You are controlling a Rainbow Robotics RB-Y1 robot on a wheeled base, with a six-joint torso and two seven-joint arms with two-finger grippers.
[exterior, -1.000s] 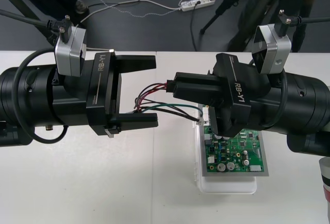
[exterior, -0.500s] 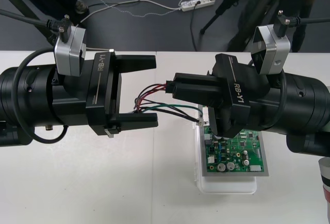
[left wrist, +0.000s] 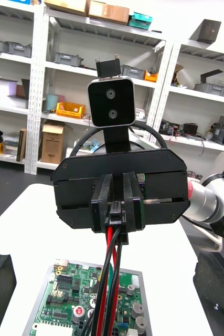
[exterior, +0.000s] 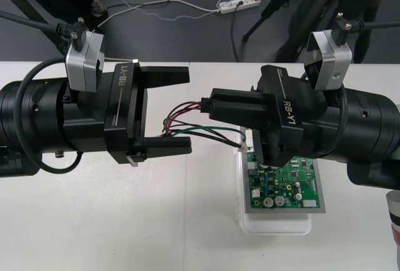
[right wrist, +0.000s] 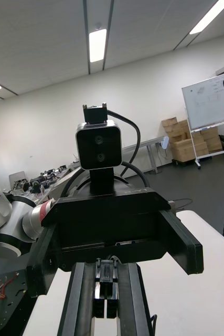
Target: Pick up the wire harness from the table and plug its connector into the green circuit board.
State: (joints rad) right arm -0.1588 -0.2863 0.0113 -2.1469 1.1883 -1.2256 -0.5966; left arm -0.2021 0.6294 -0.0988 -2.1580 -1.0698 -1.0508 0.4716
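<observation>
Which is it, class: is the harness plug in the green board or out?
Out: the right end effector is shut on the plug, held clear of the board.

change: none | right claw (exterior: pixel 215 101), clamped on the harness plug (exterior: pixel 204 103), stays still facing the left claw (exterior: pixel 187 110) over the bench (exterior: pixel 125 221) | wires (exterior: pixel 200 129) still too

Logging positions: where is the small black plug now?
Front view, centre: the small black plug is clamped in the right tool, facing the open left tool, clear of the green circuit board.
</observation>
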